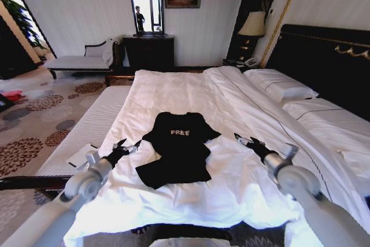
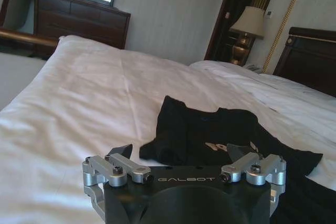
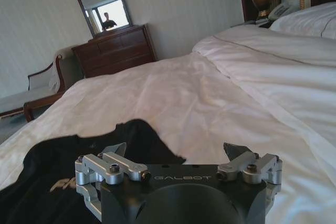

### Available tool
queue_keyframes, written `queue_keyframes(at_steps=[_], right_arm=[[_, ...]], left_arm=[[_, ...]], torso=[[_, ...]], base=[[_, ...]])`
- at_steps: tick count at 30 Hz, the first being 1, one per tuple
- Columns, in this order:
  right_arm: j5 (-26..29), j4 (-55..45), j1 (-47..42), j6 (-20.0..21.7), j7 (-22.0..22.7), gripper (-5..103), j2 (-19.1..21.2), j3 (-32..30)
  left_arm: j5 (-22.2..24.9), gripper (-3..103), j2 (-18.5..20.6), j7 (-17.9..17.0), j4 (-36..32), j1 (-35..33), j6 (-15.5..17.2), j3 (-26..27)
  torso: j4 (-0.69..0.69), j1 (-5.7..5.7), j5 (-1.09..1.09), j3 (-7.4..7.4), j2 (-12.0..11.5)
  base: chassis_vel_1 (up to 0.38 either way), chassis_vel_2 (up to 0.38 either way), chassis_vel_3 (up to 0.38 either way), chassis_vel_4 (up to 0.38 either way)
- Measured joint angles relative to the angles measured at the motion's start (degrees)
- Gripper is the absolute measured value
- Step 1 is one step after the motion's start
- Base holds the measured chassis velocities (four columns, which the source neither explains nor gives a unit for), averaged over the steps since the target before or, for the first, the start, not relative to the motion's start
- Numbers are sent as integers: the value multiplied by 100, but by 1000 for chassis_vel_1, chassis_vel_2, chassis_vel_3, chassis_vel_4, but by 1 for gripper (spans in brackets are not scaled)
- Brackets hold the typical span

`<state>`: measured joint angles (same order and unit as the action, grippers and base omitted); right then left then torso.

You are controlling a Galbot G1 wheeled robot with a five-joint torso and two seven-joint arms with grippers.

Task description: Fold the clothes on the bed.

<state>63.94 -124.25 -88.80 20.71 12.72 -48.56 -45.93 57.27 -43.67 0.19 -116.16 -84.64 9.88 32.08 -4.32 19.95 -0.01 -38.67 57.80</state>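
Observation:
The clothes, a black T-shirt (image 1: 179, 146) with white "FREE" lettering, lie crumpled on the white duvet of the bed (image 1: 173, 91), its lower half bunched toward the foot. My left gripper (image 1: 128, 146) hovers open just left of the shirt, a short gap from its edge. My right gripper (image 1: 247, 140) hovers open to the right of the shirt, over bare duvet. In the left wrist view the T-shirt (image 2: 220, 135) lies just beyond the open fingers (image 2: 123, 150). The right wrist view shows the shirt (image 3: 79, 156) off to one side of the open fingers (image 3: 236, 150).
White pillows (image 1: 286, 88) and the dark headboard (image 1: 324, 56) are at the right. A striped bench (image 1: 87, 125) with a small white object (image 1: 81, 155) runs along the bed's left side. Dresser with mirror (image 1: 147, 47), chaise (image 1: 81, 59) and lamp (image 1: 252, 27) stand behind.

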Motion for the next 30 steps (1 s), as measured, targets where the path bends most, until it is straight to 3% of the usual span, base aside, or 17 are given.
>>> queue_keyframes(at_steps=[9,13,15,18,23,30], right_arm=[[-550,-575,-896,-45,-68,100,-602,-73],[-799,-673,-1193,-101,-116,100,-968,-57],[-826,-672,-1207,-107,-119,100,-1005,-46],[-975,-618,-1245,-151,-117,100,-1255,62],[-1034,-564,-1213,-156,-80,100,-1404,142],[-1064,-472,-1251,-156,-25,100,-1541,101]], left_arm=[[35,100,-186,202,-297,-901,-94,780],[-290,100,-111,374,-314,-1158,-237,949],[-346,100,-91,393,-303,-1171,-257,954],[-863,100,166,581,-199,-1251,-475,954],[-1060,98,410,710,-108,-1318,-643,815],[-1228,82,688,868,37,-1543,-973,261]], torso=[[1,0,1,0,0],[1,0,0,0,0],[1,0,0,0,0],[0,0,0,0,0],[0,1,2,-1,-1],[1,1,-1,-1,-1]], base=[[0,0,0,0],[0,0,0,0],[0,0,0,0],[0,0,0,0],[0,0,0,0],[0,0,0,0]])
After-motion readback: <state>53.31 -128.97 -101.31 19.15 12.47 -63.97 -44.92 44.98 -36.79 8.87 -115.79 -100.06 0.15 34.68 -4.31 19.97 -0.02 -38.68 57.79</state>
